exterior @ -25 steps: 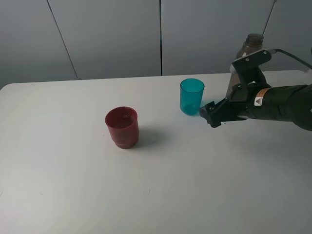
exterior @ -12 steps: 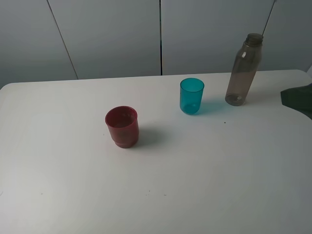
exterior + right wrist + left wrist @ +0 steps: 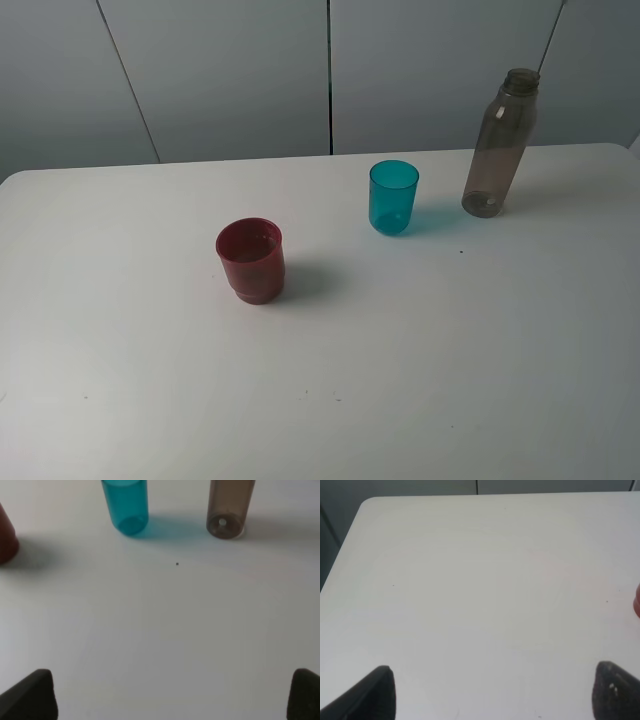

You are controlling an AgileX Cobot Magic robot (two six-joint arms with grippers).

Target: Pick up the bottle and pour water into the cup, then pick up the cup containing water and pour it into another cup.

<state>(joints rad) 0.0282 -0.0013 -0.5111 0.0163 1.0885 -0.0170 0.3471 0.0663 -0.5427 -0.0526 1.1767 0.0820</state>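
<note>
White table: three vessels are set upright on it, each apart from the others.

Bottle: smoky grey-brown, capped, placed at the far right near the back edge.

Cup: slim teal tumbler, placed just left of the bottle.

Another cup: dark red, squat, stepped base, positioned left of and nearer than the teal one.

Left gripper: jaws spread wide over bare tabletop, nothing held.

Right gripper: jaws spread wide, nothing held; bottle and teal cup are seen ahead of it.
</note>
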